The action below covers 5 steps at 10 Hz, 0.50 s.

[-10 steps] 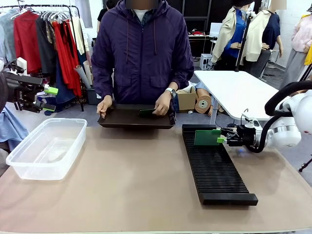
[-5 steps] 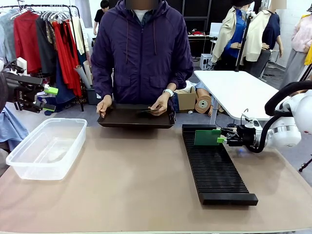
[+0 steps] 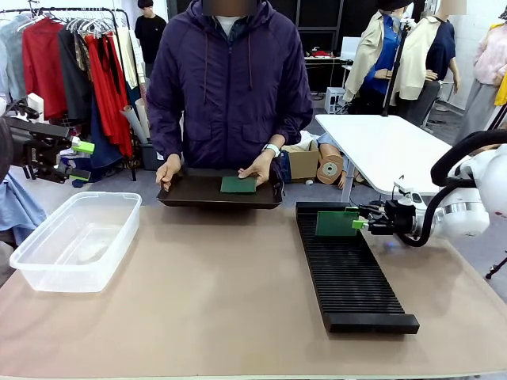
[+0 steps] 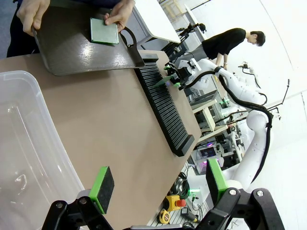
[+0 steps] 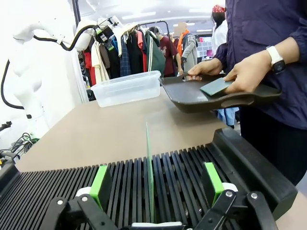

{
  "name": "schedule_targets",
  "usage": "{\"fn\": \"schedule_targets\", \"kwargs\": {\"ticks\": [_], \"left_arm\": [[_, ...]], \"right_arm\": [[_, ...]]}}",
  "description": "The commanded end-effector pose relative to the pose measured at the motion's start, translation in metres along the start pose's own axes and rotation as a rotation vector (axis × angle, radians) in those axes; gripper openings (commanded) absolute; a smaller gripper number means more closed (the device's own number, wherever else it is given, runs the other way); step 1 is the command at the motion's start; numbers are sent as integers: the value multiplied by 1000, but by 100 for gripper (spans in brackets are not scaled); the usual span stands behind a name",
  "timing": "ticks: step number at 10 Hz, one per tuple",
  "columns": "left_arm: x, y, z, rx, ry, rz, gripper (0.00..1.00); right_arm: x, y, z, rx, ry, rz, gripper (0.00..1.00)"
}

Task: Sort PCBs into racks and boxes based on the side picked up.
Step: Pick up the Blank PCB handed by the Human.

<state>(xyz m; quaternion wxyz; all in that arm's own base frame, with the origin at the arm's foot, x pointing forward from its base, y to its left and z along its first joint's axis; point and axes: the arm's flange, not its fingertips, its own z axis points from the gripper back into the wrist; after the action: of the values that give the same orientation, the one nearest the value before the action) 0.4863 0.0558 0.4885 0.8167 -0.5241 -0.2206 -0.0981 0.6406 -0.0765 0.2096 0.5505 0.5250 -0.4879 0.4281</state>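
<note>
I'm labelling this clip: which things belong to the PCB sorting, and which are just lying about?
Job: upright PCB in the black rack, clear box, flat PCB on the dark tray, right gripper, left gripper.
Lying about: hanging clothes, white table, cardboard box.

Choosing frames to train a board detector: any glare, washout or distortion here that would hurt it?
Front view: evenly lit and sharp, the PCB on the tray reads clearly. Left wrist view: rolled, a white sheen on the tray, far background washed out. Right wrist view: the PCB in the rack is edge-on, a thin line.
</note>
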Motion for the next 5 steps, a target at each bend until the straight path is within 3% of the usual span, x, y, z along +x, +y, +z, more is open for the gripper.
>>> {"fn": "schedule_targets", "kwargs": {"ticks": [1, 5], "left_arm": [[0, -1, 0, -3, -2, -2, 100], [0, -1, 0, -3, -2, -2, 100]], "right_arm": [[24, 3, -11, -18, 11, 33, 100], [75, 23, -22, 2, 113, 42, 100]]}}
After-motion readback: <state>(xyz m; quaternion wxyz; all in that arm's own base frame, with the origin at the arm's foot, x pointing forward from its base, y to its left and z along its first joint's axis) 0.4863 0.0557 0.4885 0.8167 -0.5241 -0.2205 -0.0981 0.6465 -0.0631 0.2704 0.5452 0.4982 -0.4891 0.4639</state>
